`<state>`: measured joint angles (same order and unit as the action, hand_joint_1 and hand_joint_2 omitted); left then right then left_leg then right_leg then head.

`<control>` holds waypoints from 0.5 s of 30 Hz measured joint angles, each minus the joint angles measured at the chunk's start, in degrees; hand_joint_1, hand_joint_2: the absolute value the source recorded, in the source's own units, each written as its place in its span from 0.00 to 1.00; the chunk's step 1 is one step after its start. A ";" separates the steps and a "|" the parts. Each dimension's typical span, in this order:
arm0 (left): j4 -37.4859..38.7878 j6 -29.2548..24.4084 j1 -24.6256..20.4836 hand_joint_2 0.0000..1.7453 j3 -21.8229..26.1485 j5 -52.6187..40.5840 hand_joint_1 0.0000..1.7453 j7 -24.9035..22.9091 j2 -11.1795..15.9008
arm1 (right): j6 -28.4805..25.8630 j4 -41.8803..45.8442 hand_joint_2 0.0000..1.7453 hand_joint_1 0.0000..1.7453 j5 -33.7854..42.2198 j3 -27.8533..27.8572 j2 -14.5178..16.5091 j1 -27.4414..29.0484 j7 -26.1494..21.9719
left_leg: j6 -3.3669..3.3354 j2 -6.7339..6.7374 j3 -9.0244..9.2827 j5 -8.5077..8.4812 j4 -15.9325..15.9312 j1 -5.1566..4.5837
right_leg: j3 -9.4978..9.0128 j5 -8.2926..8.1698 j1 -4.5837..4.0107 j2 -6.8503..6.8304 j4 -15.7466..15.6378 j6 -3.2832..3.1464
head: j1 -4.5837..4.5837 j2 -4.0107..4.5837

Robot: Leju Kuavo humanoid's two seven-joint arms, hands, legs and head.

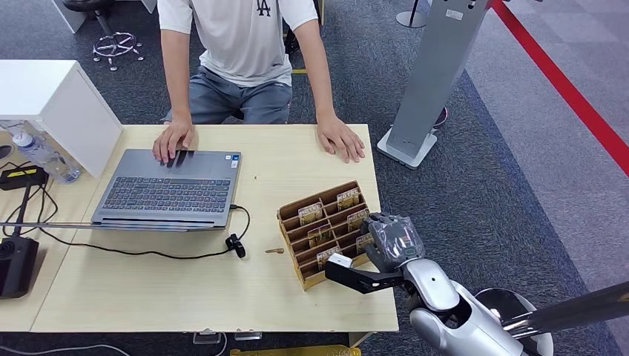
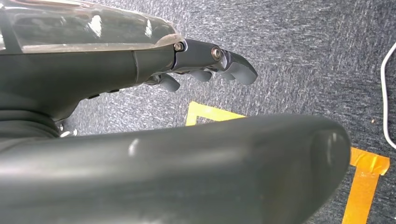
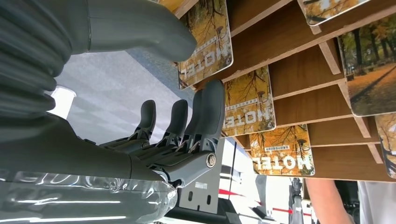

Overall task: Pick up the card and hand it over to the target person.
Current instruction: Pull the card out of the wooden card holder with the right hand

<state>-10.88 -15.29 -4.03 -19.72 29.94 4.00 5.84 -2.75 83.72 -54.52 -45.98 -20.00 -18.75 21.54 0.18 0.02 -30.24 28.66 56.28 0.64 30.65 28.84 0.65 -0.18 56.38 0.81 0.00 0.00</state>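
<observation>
Far to the left of the right hand [image 1: 392, 241], at the table [image 1: 148, 297] edge, stand a white box [image 1: 56, 104], a water bottle [image 1: 41, 154] and black devices with cables. Nearer, still left of the hand, an open laptop [image 1: 167, 190] lies flat; a person [image 1: 241, 44] sits across the table with one hand [image 1: 174, 139] on its far edge and the other hand [image 1: 341, 139] flat on the wood, beyond the card rack. A black cable [image 1: 148, 252] runs from the laptop to a small clip just left of the rack.

The wooden rack [image 1: 326, 231] stands at the table's right edge, its stepped slots holding several hotel cards [image 1: 310, 213]. The right hand is at the rack's right end, level with the nearer rows. In the right wrist view its fingers [image 3: 210, 112] are bent at the middle joints beside the cards [image 3: 247, 102], tips up toward the thumb's side, the thumb [image 3: 140, 32] against the near card; no card sits plainly between thumb and fingers, and the hand looks released, holding nothing.

Right of the hand, off the table, a grey stand [image 1: 434, 81] rises from the carpet, and a red line [image 1: 564, 81] crosses the floor.

In the left wrist view the left hand [image 2: 205, 65] hangs over grey carpet with orange tape [image 2: 364, 186], fingers curled inward around nothing.
</observation>
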 joint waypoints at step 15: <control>0.00 -0.06 0.00 0.00 -0.13 0.22 0.00 -0.04 0.00 | -0.22 -0.73 1.00 0.48 0.68 -0.10 0.18 -0.01 -0.31 | 0.00 -0.01 -0.01 0.03 0.04 0.00 | 0.01 0.03 0.00 -0.01 0.04 0.01 | 0.00 0.00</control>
<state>-10.88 -15.35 -4.03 -19.85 30.15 3.96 5.84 -2.97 82.98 -53.84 -46.07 -19.81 -18.76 21.23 0.18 0.01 -30.24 28.69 56.31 0.64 30.66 28.87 0.65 -0.18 56.41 0.81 0.00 0.00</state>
